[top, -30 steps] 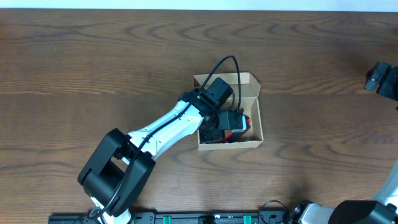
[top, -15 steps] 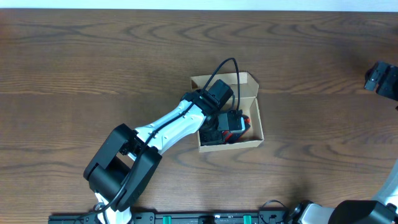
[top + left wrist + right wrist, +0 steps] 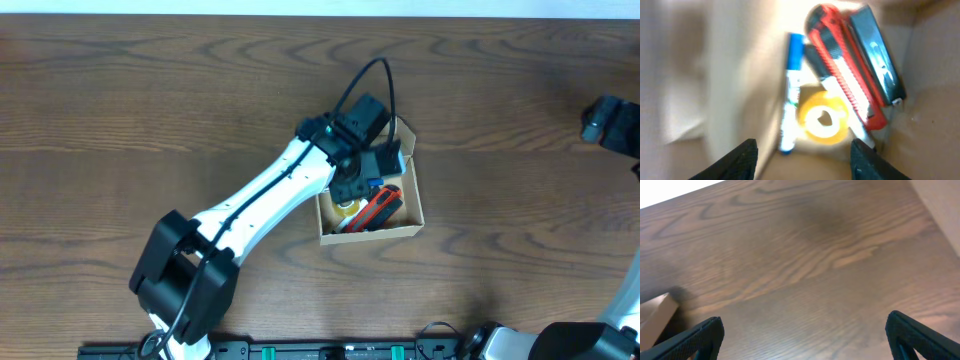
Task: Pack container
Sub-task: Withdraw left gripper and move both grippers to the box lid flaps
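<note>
The container (image 3: 372,234), a small tan cardboard box with its lid flap folded back, sits mid-table. Inside lie a yellow tape roll (image 3: 824,117), a blue marker (image 3: 792,90), a red utility knife (image 3: 845,65) and a black item (image 3: 877,50). In the overhead view the tape roll (image 3: 347,208) and the knife (image 3: 378,208) show beside the arm. My left gripper (image 3: 802,160) hovers open just above the contents, nothing between its fingers; from overhead the left gripper (image 3: 365,178) covers the box's back half. My right gripper (image 3: 805,340) stands wide open over bare wood at the far right edge (image 3: 610,125).
The dark wooden table (image 3: 150,110) stretches around the box. A corner of the container (image 3: 655,315) shows at the left edge of the right wrist view. The left arm's cable (image 3: 365,80) loops above the box's back wall.
My left gripper opened from shut and drew back up toward the box's rear, uncovering the tape roll and knife. The right arm has hardly moved.
</note>
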